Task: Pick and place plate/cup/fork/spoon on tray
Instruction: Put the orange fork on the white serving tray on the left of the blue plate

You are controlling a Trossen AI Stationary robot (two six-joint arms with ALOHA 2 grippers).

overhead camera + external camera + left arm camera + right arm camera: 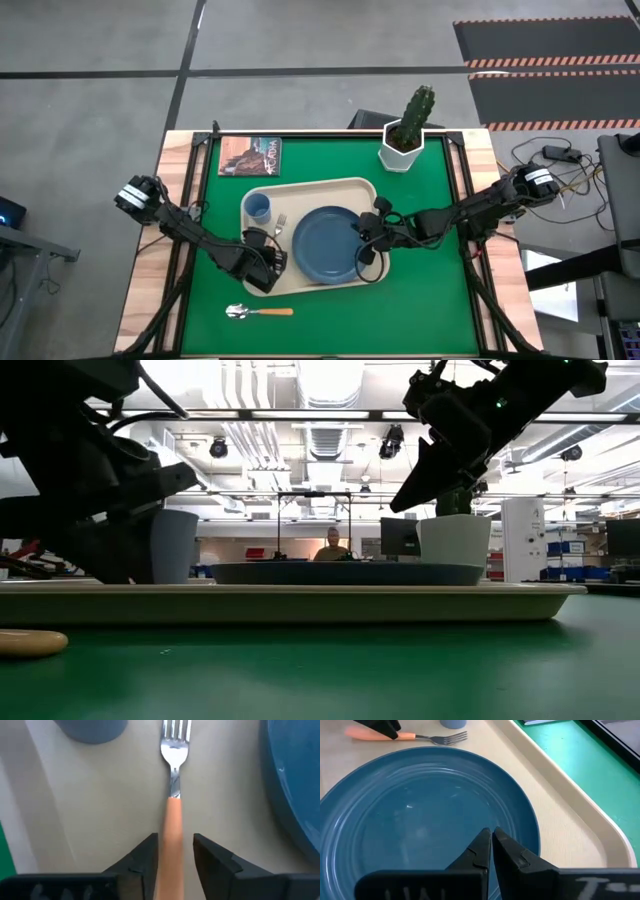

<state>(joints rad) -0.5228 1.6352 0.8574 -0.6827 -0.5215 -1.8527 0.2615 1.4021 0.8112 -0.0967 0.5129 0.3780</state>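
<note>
The cream tray (262, 192) lies across the middle of the green table (420, 300) and carries most of the set. The slate-blue plate (325, 243) sits flat on the tray's half nearer the right arm. The right gripper (364, 238) hovers over the plate's rim, and in the right wrist view its jaws are pressed together with nothing between them, the plate (420, 820) directly beneath and ahead of the tips.

The light-blue cup (257, 208) stands upright on the tray, beyond the left gripper (268, 262) and off to one side of its line.

The fork (281, 226) lies flat on the tray between cup and plate. In the left wrist view its salmon-orange handle (171, 845) runs straight between the left jaws, which stand a little spread on either side of it. I cannot tell whether they touch it. The tines (176, 730) point away from the jaws, toward the far rim. I judge the fork about to be gripped.

The spoon (258, 312) is the one piece still off the tray. It lies on the green cloth in front of the left gripper, near the table's front edge, bowl toward the left arm's side.

So three of four pieces look placed, and only the spoon remains to be fetched.
</note>
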